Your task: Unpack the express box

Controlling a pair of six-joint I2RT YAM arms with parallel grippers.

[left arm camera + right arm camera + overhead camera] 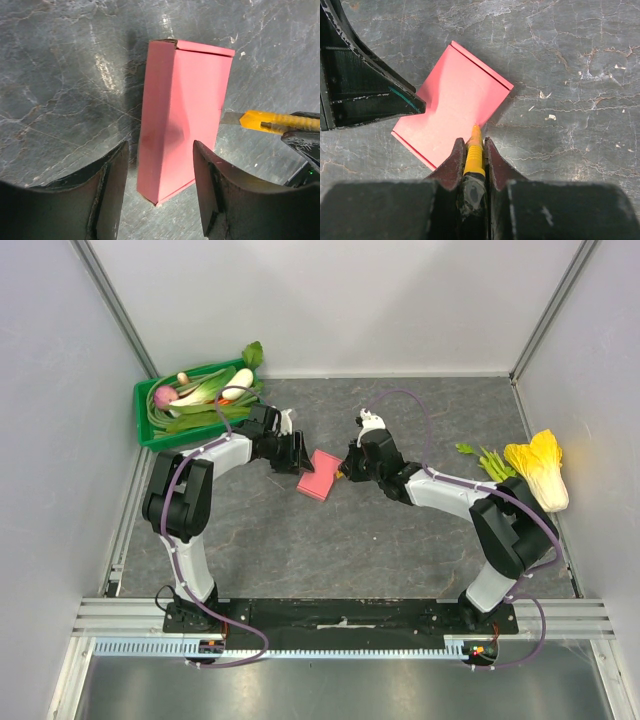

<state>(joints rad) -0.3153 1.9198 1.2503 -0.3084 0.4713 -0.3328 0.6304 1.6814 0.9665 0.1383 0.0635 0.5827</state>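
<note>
The pink-red express box (pixel 320 476) lies flat on the grey table between the two arms. In the left wrist view the express box (pixel 182 115) sits just ahead of my open left gripper (pixel 161 192), its near corner between the fingers, untouched. My right gripper (pixel 471 150) is shut on a yellow utility knife (pixel 475 152). The knife's blade tip (pixel 231 118) touches the box's right edge. The knife's yellow body (pixel 280 121) shows in the left wrist view. In the top view the left gripper (pixel 297 452) is left of the box and the right gripper (pixel 348 465) right of it.
A green crate (pixel 150 420) with vegetables stands at the back left. A yellow cabbage (pixel 538 468) and green leaves (pixel 490 462) lie at the right. White walls enclose the table.
</note>
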